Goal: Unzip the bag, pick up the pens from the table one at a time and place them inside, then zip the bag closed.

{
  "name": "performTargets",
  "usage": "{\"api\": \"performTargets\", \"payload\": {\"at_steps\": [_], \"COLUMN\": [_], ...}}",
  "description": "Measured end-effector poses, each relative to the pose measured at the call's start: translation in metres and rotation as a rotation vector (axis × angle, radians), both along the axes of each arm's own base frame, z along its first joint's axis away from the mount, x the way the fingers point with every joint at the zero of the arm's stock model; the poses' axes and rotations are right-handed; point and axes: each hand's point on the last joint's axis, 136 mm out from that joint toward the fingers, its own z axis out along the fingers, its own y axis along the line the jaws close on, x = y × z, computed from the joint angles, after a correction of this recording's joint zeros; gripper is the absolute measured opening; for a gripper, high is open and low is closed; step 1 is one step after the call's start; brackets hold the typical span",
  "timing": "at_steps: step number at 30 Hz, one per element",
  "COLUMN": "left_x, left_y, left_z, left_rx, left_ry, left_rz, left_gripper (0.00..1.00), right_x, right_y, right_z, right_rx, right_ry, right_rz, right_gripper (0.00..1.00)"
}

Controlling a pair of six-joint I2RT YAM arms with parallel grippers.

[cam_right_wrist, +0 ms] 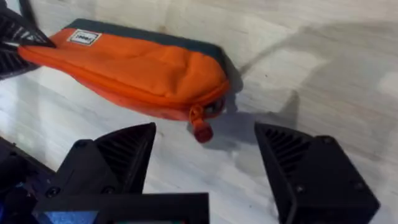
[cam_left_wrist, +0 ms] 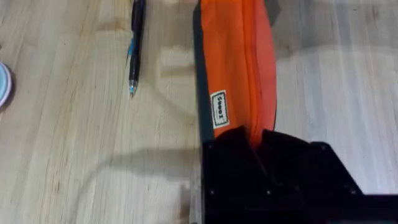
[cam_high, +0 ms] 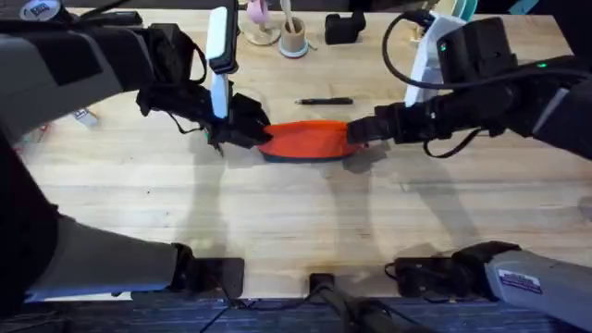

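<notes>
Right gripper (cam_right_wrist: 205, 168), its 2 black ribbed fingers spread wide, hovers just short of the zipper-pull end of the soft orange-red fabric pouch with a navy base (cam_high: 308, 141), which stands upright near the middle of the light wooden butcher-block table (cam_high: 296, 222). In the right wrist view the small orange zipper pull (cam_right_wrist: 201, 129) dangles off that end, pointing straight into the gap between the fingers, so this arm is clearly the nearer one for the pull. The pouch's long axis runs across the table from one arm to the other, and the zipper follows it. Left gripper (cam_left_wrist: 256, 144) is closed on the opposite end of the pouch, anchoring it. By my judgement, the pull must travel along that axis toward the left gripper. 1 slim black pen (cam_high: 325, 101) lies just behind the pouch, roughly parallel to it.
</notes>
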Motion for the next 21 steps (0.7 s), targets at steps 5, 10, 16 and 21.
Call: {"api": "performTargets", "payload": {"at_steps": [5,10,16,21], "left_x": [0.0000,0.0000,0.0001,0.0004], "left_y": [0.0000,0.0000,0.0000,-0.0002], "left_z": [0.0000,0.0000,0.0000,0.0003], "left_rx": [0.000,0.000,0.000,-0.002], "left_ry": [0.000,0.000,-0.001,-0.003], "left_rz": [0.000,0.000,0.000,0.000], "left_gripper": [0.043,0.043,0.043,0.043], "right_x": [0.0082,0.0100,0.0106,0.0102], "right_y": [0.0032,0.0036,0.0039,0.0069], "right_z": [-0.0024,-0.0052,-0.0052,-0.0061], "right_rx": [0.006,0.006,0.010,0.020], "right_ry": [-0.018,-0.014,-0.012,-0.005], "right_rz": [0.001,-0.001,-0.009,-0.004], "right_gripper": [0.934,0.828,0.612,0.393]}}
